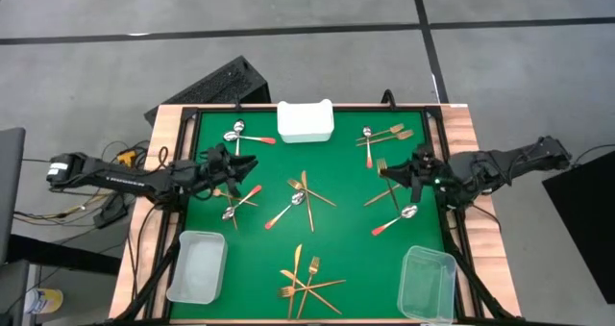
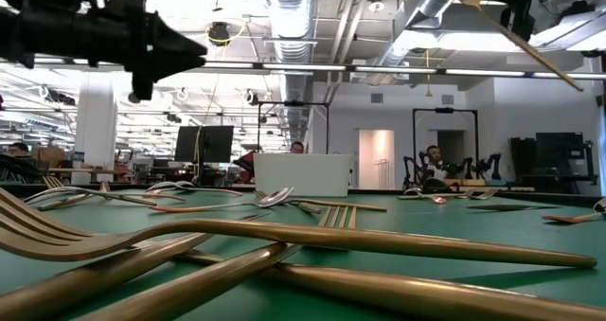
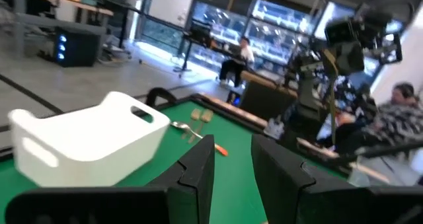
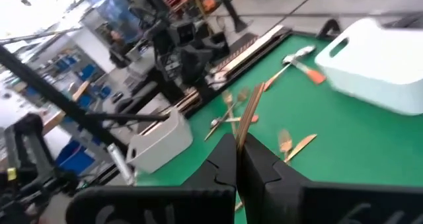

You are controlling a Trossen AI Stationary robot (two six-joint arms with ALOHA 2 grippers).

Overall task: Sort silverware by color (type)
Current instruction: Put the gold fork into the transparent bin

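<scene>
Silverware lies scattered on the green mat (image 1: 336, 230): red-handled spoons (image 1: 284, 211) (image 1: 394, 220), gold forks and knives (image 1: 306, 280), more gold pieces (image 1: 384, 134). My left gripper (image 1: 235, 163) (image 3: 231, 171) hovers open and holds nothing over the left cluster of spoons (image 1: 235, 196). My right gripper (image 1: 408, 172) (image 4: 236, 151) is raised over the mat's right side, shut on a slim gold utensil (image 4: 250, 115). In the low view that gold utensil (image 2: 521, 37) slants through the air at the upper right. My right gripper pinches the gold utensil between its two fingers (image 4: 221, 164). The gold shaft (image 4: 246, 128) sticks out forward past the fingertips. The utensil is lifted clear of the mat and tilted, with its free end (image 2: 573, 86) pointing down. Which end is in the hold, I cannot tell.
A white rectangular tray (image 1: 306, 121) stands at the mat's far edge. Clear plastic bins sit at the near left (image 1: 197, 265) and near right (image 1: 428, 283) corners. The wooden table rim (image 1: 461, 124) frames the mat. People and desks show in the room beyond.
</scene>
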